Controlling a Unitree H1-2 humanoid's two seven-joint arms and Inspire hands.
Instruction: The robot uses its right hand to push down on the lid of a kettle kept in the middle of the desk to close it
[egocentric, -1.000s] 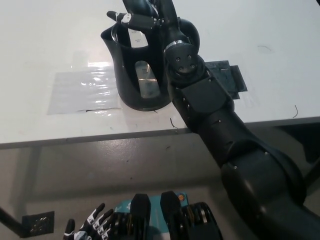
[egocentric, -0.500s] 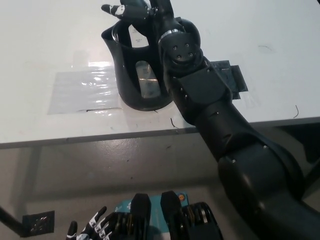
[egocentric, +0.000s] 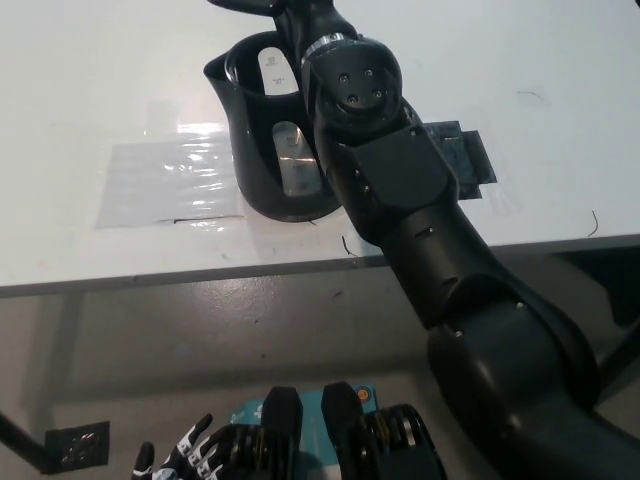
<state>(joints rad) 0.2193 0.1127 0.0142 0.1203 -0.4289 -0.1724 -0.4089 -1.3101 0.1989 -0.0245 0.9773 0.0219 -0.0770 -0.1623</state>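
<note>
A black kettle (egocentric: 262, 160) stands on the white desk (egocentric: 90, 90), near its front edge. Its mouth is open and I see down into it, to a pale strip on the inner wall. The lid itself is hidden behind my arm. My black right arm (egocentric: 400, 190) reaches up from the bottom right across the kettle's right side. My right hand (egocentric: 262, 6) is above the kettle's far rim, mostly cut off by the picture's top edge. My black and white left hand (egocentric: 175, 458) rests at the bottom left, below the desk, fingers apart and holding nothing.
A clear plastic sheet (egocentric: 160, 182) lies flat on the desk left of the kettle. A dark grey pad (egocentric: 465, 155) lies to the kettle's right, partly under my arm. The desk's front edge (egocentric: 150, 278) runs across the middle, with floor below it.
My right hand has moved from the kettle's rim farther away, up to the picture's top edge, and the wrist now covers the kettle's right rim. The left hand has sunk slightly lower.
</note>
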